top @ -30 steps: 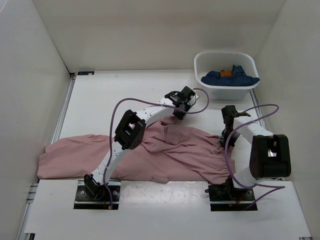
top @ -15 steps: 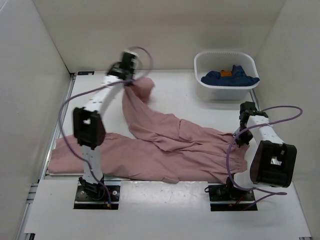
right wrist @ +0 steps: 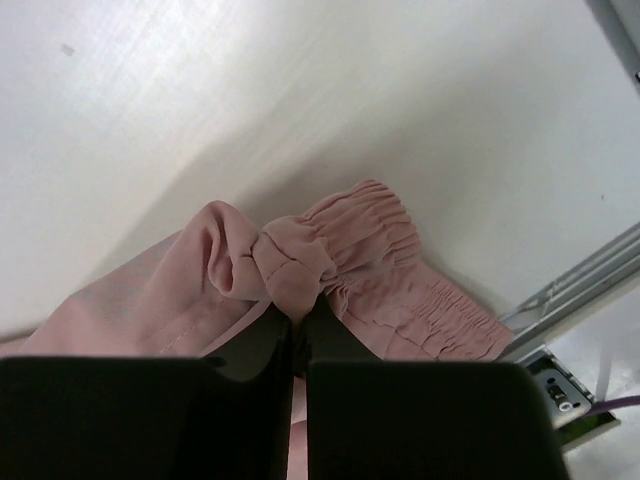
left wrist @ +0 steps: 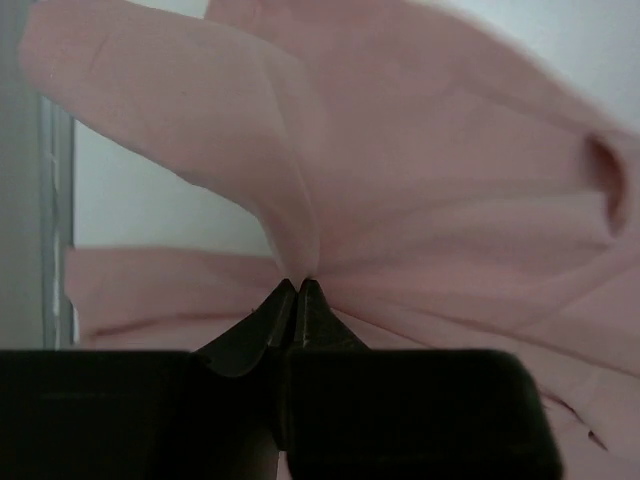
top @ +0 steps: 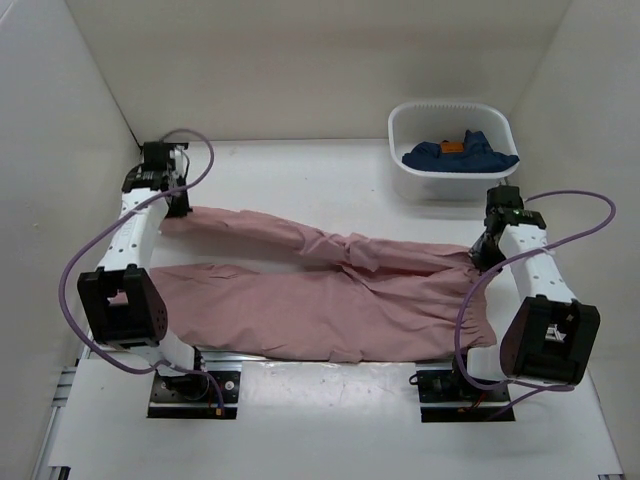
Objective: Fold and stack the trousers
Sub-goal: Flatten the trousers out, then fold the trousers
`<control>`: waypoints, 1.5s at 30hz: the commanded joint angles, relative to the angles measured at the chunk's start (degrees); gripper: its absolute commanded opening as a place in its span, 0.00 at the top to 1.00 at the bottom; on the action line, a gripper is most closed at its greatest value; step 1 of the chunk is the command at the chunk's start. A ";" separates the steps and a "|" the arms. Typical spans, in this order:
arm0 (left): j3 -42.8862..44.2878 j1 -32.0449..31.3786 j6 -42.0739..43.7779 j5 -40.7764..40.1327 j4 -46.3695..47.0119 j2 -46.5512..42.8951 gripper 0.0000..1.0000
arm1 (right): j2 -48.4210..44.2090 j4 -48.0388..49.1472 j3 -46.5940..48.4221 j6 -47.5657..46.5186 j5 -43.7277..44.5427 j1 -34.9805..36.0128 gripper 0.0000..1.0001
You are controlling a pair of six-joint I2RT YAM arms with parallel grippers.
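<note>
- White table with walls on three sides. A tub holding a dark blue garment sits at the far right.
- Change: half a second ago your left arm held one trouser leg raised at the far middle. That leg now lies drawn out towards the far left corner.
- Meaning, as a judgement: spreading is nearly finished and folding can follow.
- Left gripper: jaws pressed together, pinching a fold of pink cloth.
- Right gripper: closed on a bunch of the gathered waistband.
- Trousers: dusty pink, thin and creased, spanning the table with the waist on the right and the legs on the left. The far leg is twisted at mid-length; the near leg lies flatter.
</note>
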 commanded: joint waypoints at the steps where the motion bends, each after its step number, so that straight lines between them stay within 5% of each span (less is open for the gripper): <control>1: -6.89 4.62 1.48 0.59 -0.11 -6.13 0.83 | -2.13 -2.29 -3.53 -2.10 5.02 -1.45 1.00; 3: -11.63 7.08 1.48 2.25 -0.80 -7.90 0.75 | -2.65 -1.68 -6.86 -0.79 4.22 -1.45 0.90; 4: -12.71 7.87 1.48 2.96 -2.03 -8.51 0.70 | -2.65 -2.20 -7.84 -0.17 4.22 -1.97 0.77; 5: -13.50 9.53 1.48 3.66 -2.91 -9.56 0.53 | -3.18 -2.21 -8.63 0.36 4.22 -1.98 0.45; 9: -15.17 13.58 1.48 6.92 -6.43 -10.98 0.25 | -6.77 -4.74 -8.12 1.94 4.22 -2.60 0.21; 16: -14.99 24.65 1.48 8.76 -4.08 -14.23 0.05 | -12.50 -7.05 -0.55 10.20 4.22 -3.21 0.14; 20: -12.21 28.79 1.48 13.58 -1.87 -7.39 0.05 | -7.61 -2.83 1.73 11.34 -0.43 -3.74 0.14; 28: -4.64 27.05 1.48 18.08 2.52 9.40 0.04 | 4.71 2.10 1.56 11.35 -4.74 -4.27 0.14; 34: -3.22 24.75 1.48 10.35 4.20 19.16 0.02 | 9.83 2.63 -0.98 11.35 -4.92 -4.27 0.16; 39: -7.00 24.75 1.48 10.43 3.68 18.38 0.27 | 9.83 2.63 -2.40 10.73 -4.92 -4.27 0.17; 43: -7.71 24.75 1.48 10.44 2.44 17.24 0.59 | 11.84 2.63 -2.40 10.73 -7.20 -4.27 0.18; 44: -7.71 24.75 1.48 10.44 2.44 17.23 0.79 | 12.37 3.32 -2.40 10.73 -7.73 -4.27 0.23; 45: -7.71 24.75 1.48 10.44 2.44 17.23 0.86 | 13.77 3.33 -2.40 10.73 -8.25 -4.27 0.28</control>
